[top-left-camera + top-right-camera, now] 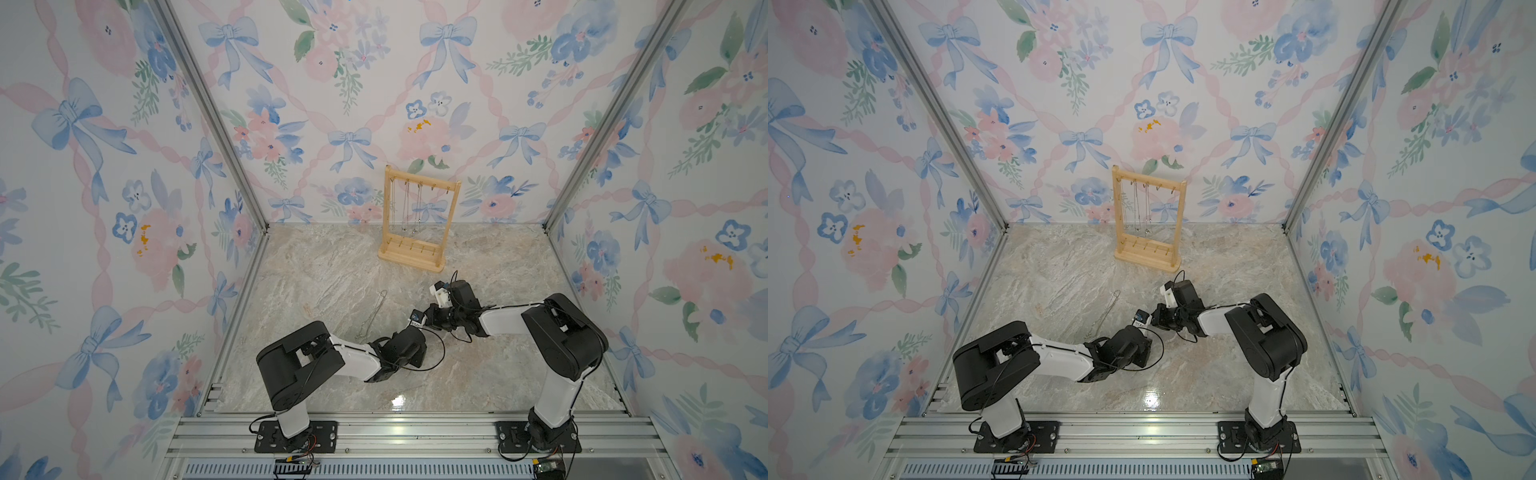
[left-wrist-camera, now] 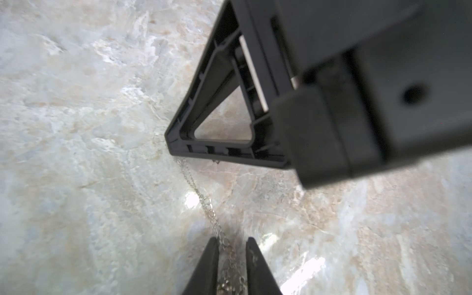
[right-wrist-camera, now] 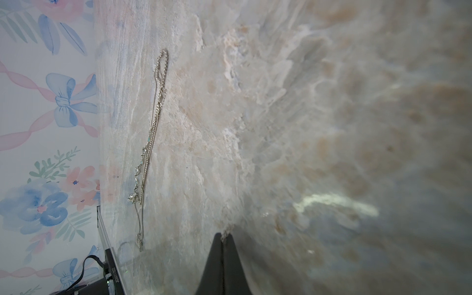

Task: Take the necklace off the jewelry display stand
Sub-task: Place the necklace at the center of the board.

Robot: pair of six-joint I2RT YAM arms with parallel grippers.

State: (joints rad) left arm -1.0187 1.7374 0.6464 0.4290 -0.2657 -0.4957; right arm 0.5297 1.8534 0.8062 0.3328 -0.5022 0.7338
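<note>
The jewelry display stand (image 1: 386, 216) (image 1: 1179, 224), a light-wood frame, stands upright at the back of the table. Several thin chains (image 1: 411, 208) hang from its top bar. My right gripper (image 3: 224, 233) is shut on a fine silver necklace, and a bit of chain shows at its tips. In the left wrist view that necklace (image 2: 208, 204) runs from the right gripper's finger (image 2: 204, 150) to my left gripper (image 2: 231, 238). The left jaws stand narrowly open with the chain between them. Both grippers meet low over mid-table (image 1: 426, 318), where the held chain is hidden.
Another necklace (image 1: 372, 316) (image 3: 150, 127) lies stretched on the marble table (image 1: 332, 266), left of the grippers. Flowered walls and metal posts close in the table on three sides. An aluminium rail (image 1: 415, 432) with both arm bases runs along the front.
</note>
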